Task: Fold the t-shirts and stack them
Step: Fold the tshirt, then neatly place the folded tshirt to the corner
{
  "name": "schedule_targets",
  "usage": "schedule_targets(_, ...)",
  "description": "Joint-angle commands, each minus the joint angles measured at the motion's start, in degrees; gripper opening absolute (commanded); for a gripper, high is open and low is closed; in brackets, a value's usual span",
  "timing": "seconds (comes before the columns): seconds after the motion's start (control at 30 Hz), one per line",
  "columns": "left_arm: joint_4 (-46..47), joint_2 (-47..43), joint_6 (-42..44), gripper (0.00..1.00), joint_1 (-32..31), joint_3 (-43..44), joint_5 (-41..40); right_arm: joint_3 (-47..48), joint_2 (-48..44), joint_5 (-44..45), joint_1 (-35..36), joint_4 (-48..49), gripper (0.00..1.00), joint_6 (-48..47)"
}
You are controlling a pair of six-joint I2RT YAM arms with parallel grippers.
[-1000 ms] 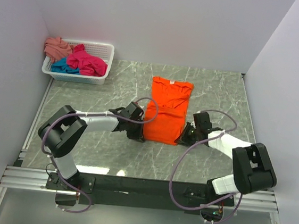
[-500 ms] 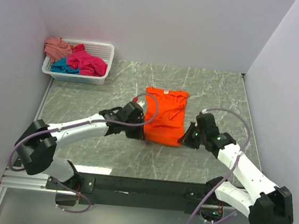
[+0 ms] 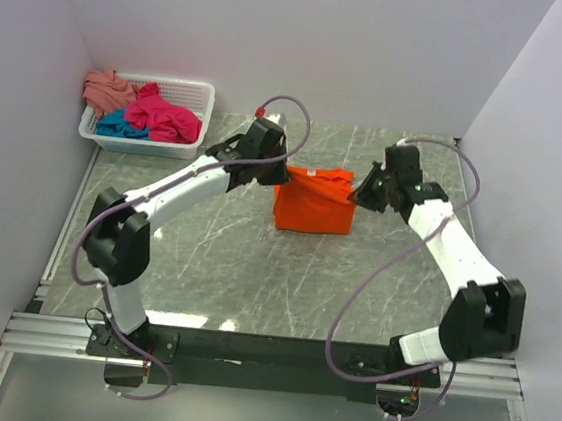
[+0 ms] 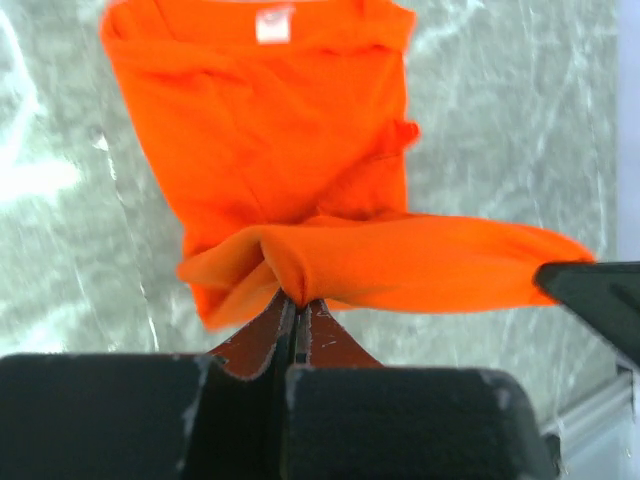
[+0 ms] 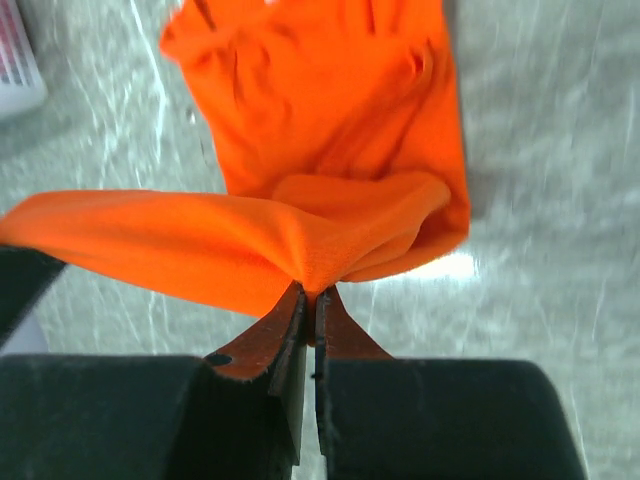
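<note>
I have the left pincer clamped tight on one corner of the orange t-shirt and the right pincer pinched shut on the opposite corner. The gripped edge hangs stretched between them above the rest of the shirt, which lies on the counter near its middle. The magenta-pink t-shirt, teal-blue t-shirt and salmon-pink t-shirt sit heaped in the white basket at the far left corner, well apart from both pincers.
</note>
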Motion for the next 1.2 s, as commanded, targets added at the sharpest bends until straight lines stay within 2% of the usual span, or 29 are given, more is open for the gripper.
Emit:
schedule_targets(0.0,-1.65,3.97,2.74,0.00,2.20,6.12,-2.90,6.57,5.45,-1.53,-3.29,1.95,0.00,-2.82)
schedule_targets(0.17,-0.34,10.66,3.97,0.00,4.58,11.84,-1.15,13.09,15.02,-4.43,-5.14,2.38,0.00,-4.41)
schedule_targets(0.3,-2.52,16.90,4.24,0.00,6.69,20.08,-2.28,18.19,21.36,-6.90,-6.46,3.89,0.00,-5.11)
schedule_targets(0.5,-0.95,24.54,3.72,0.00,9.50,25.28,1.05,28.46,31.82,-8.14,-7.34,3.55,0.00,-5.99)
schedule_targets(0.53,-1.30,25.60,3.89,0.00,9.94,26.51,1.67,30.04,33.05,-7.96,-7.43,2.67,0.04,-5.99)
schedule_targets(0.57,-2.70,26.83,3.98,0.03,10.64,28.01,2.11,32.58,35.24,-8.31,-7.86,1.70,0.23,-6.08)
schedule_targets(0.6,-3.67,27.80,3.89,0.12,11.00,31.33,2.37,33.91,36.13,-8.57,-7.95,1.17,0.41,-6.17)
schedule_targets(0.63,-4.55,29.55,4.58,0.25,11.26,32.93,3.16,35.06,36.83,-9.10,-7.95,-0.05,0.50,-6.25)
schedule_targets(0.67,-5.95,29.92,4.85,0.78,11.52,34.16,3.08,36.11,37.36,-9.71,-7.95,-0.15,0.59,-6.95)
schedule_targets(0.7,-5.88,30.09,5.12,0.99,11.53,35.30,3.17,36.04,37.19,-10.41,-7.95,0.02,0.64,-6.96)
schedule_targets(0.73,-5.44,29.23,6.42,0.99,11.53,35.06,3.86,35.52,36.67,-11.46,-7.95,1.41,0.71,-7.22)
schedule_targets(0.97,-1.22,21.31,6.35,0.99,11.53,25.49,4.83,24.37,31.04,-9.98,-7.87,3.01,0.72,-9.59)
schedule_targets(1.07,-1.31,17.80,5.12,0.99,11.53,19.42,5.45,22.16,31.30,-9.20,-7.17,2.57,0.73,-11.78)
schedule_targets(1.17,1.50,12.80,3.45,0.99,11.53,8.21,6.33,22.41,33.14,-6.91,-6.37,2.05,0.73,-13.28)
